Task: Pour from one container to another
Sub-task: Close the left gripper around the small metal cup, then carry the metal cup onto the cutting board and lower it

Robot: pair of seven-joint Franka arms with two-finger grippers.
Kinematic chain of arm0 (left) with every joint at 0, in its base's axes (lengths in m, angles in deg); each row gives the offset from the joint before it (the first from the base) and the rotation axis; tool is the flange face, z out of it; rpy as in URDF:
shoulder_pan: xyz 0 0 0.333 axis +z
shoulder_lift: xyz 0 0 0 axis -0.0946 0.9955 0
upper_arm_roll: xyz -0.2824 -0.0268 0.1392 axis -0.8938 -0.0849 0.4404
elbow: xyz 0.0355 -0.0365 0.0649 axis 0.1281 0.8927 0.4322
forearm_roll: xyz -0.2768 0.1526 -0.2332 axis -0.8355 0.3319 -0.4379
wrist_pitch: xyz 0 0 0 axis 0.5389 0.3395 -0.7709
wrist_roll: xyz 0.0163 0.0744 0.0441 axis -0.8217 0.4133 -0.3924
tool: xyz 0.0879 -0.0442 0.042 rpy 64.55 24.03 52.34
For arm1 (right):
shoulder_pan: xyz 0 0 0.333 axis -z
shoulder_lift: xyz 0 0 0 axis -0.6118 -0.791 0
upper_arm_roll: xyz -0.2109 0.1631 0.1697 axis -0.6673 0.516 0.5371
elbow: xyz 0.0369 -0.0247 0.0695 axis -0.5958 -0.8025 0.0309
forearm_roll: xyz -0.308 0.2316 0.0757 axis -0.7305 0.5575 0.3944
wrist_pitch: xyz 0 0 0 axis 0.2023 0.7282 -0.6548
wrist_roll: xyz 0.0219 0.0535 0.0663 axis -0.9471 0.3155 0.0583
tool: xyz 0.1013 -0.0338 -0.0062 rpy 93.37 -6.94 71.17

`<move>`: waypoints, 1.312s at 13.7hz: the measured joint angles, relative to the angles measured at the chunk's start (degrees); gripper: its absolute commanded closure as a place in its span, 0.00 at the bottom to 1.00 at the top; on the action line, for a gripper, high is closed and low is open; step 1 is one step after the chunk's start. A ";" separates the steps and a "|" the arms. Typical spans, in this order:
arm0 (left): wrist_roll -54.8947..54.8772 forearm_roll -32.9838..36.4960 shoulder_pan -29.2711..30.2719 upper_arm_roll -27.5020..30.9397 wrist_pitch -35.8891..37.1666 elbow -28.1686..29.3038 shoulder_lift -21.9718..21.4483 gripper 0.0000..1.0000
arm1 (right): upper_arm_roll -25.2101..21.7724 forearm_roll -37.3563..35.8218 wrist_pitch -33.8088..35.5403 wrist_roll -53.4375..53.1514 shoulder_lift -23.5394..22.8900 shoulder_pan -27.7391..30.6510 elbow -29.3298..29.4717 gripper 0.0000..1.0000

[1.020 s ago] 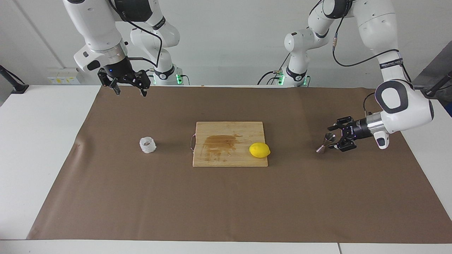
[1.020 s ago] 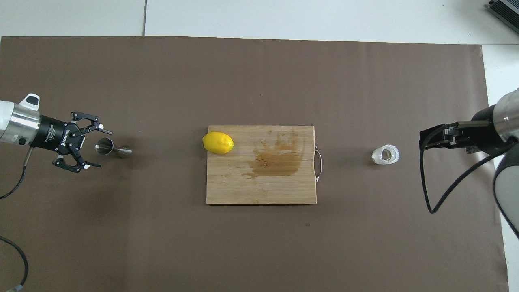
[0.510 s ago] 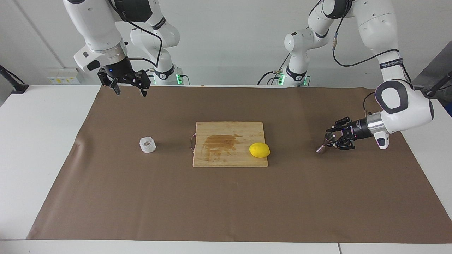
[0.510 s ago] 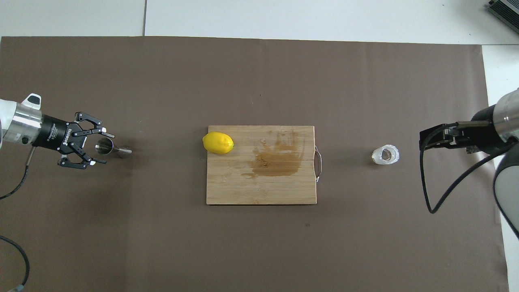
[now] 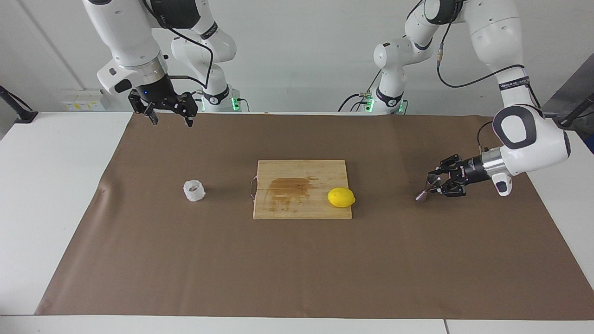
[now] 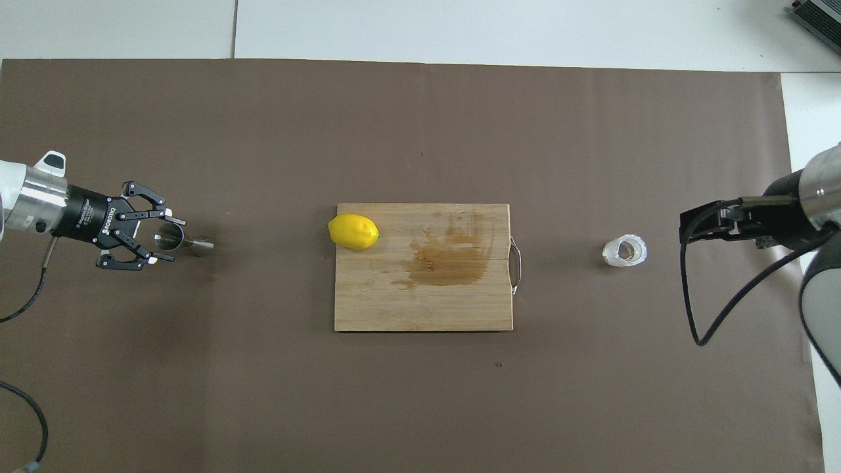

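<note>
The steel jigger [image 5: 423, 191] stands on the brown mat toward the left arm's end, and it also shows in the overhead view [image 6: 182, 242]. My left gripper [image 5: 436, 184] lies low and tilted beside it. Its fingers are open on either side of the jigger's upper cone, close to it, as the overhead view [image 6: 169, 239] shows. The translucent crinkled cup [image 5: 194, 190] stands upright toward the right arm's end, also seen from above [image 6: 624, 251]. My right gripper [image 5: 170, 120] [image 6: 684, 228] is open and empty, raised over the mat beside the cup.
A wooden cutting board [image 5: 301, 209] with a brown stain lies mid-table between cup and jigger, also in the overhead view [image 6: 420, 309]. A lemon [image 5: 341, 197] sits on the board's end toward the jigger [image 6: 353, 231]. The brown mat [image 5: 297, 269] covers most of the table.
My left gripper's fingers have narrowed around the jigger's upper cone. The right arm, the cup, the jigger and the lemon have not moved.
</note>
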 measured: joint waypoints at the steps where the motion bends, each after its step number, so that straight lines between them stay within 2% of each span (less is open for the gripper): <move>1: 0.01 0.00 0.00 0.00 -0.03 0.00 0.00 0.38 | 0.00 0.00 0.00 0.00 0.00 0.00 0.00 0.00; 8: 0.09 -0.01 -0.01 -0.02 -0.11 0.00 0.00 0.60 | 0.00 0.00 0.00 0.00 0.00 0.00 0.00 0.00; 13: 0.09 -0.01 -0.01 -0.02 -0.14 -0.01 0.00 0.63 | 0.01 0.00 0.00 0.00 0.00 -0.01 0.00 0.00; 14: 0.26 -0.01 -0.01 -0.03 -0.13 -0.11 -0.02 0.66 | 0.01 0.00 0.00 0.00 0.00 -0.01 0.00 0.00; 16: 2.01 -0.01 -0.04 -0.19 -0.10 -0.76 -0.21 0.81 | 0.01 0.00 0.00 0.00 0.00 -0.03 0.00 0.00; 17: 3.20 -0.01 -0.23 -0.39 0.13 -1.44 -0.37 0.94 | 0.01 0.00 0.00 0.00 0.00 -0.03 0.00 0.00; 18: 4.47 -0.01 -0.97 -0.48 0.76 -2.40 -0.64 1.00 | 0.01 0.00 0.00 0.00 0.00 -0.03 0.00 0.00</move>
